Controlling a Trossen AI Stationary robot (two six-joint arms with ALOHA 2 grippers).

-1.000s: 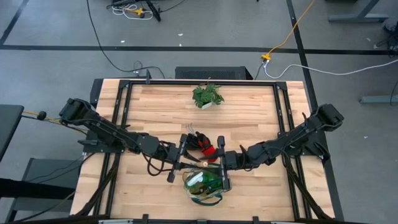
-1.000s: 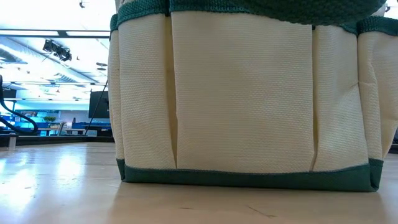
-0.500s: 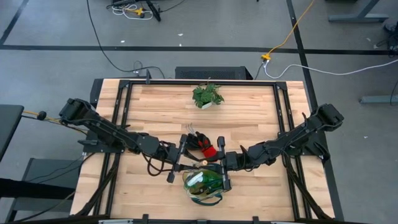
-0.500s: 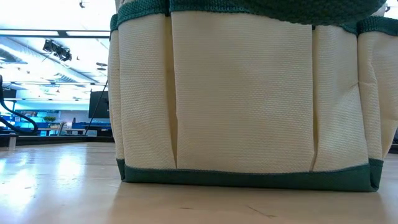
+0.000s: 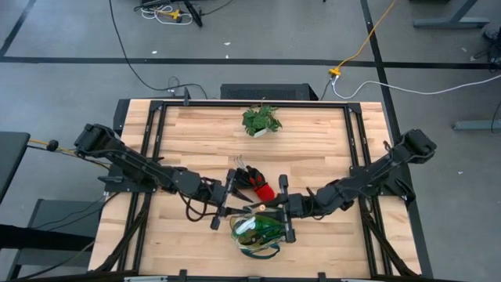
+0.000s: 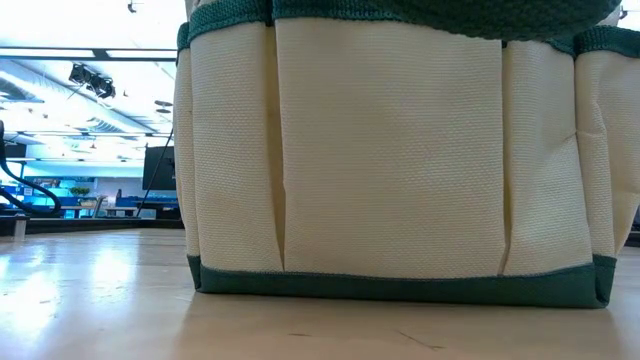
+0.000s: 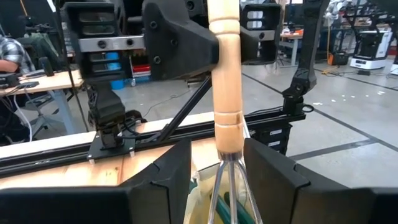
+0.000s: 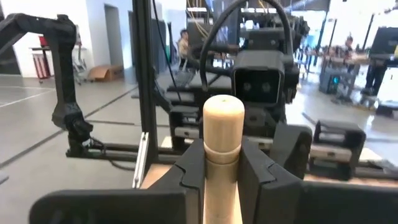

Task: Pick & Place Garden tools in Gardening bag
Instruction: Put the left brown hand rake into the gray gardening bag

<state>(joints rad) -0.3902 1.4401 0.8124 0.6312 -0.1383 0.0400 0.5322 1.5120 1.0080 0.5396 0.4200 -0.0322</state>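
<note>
Small beige canvas bag with dark green trim upright at desk's near edge, green spray bottle inside. Pale wooden-handled rake with metal prongs upright over bag, prongs down. Red-and-black gloves flat on desk just behind bag.

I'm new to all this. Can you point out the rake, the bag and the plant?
rake [image 7: 225, 93]: left wrist view, on its wooden handle.
bag [image 6: 390, 150]: low view, on its beige front wall.
plant [image 5: 261, 120]: high view, on its leaves.
</note>
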